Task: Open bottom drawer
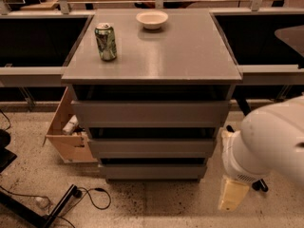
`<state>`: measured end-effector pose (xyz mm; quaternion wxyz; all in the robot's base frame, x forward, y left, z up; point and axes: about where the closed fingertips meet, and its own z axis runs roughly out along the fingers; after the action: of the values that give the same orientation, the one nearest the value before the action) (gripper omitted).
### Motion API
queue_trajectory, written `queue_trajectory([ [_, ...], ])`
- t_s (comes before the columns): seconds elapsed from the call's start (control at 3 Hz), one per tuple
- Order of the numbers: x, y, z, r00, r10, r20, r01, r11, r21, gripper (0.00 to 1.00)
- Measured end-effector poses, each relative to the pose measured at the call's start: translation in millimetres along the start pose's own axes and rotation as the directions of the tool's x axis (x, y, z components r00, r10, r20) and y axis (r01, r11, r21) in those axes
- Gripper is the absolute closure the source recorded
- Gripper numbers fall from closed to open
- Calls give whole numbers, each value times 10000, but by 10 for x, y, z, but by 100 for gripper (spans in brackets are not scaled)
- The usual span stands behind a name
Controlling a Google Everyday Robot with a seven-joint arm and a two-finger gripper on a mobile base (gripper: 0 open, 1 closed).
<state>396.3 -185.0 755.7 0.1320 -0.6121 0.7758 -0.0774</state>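
The grey cabinet point(190, 51) has three handleless drawer fronts stacked one above the other. The bottom drawer point(153, 171) is the lowest and narrowest-looking front, just above the floor, and it sits flush and closed. My white arm point(270, 141) fills the lower right of the camera view. My gripper point(232, 194), a cream-coloured part hanging under the arm, is low near the floor, to the right of the bottom drawer and apart from it. It holds nothing that I can see.
A green can point(106, 42) and a white bowl point(152, 19) stand on the cabinet top. An open cardboard box point(64, 137) sits on the floor at the cabinet's left. Black cables point(90, 196) lie at the lower left. A black stand leg point(259, 184) is behind my arm.
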Motion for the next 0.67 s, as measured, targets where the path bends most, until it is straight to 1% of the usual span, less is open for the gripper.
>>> queue_trajectory([
  [0.33,98,134,613,9954,-589,-761,536,9961,-697,0],
  [0.67,45,121,678,9958,-589,-699,544,9964,-643,0],
])
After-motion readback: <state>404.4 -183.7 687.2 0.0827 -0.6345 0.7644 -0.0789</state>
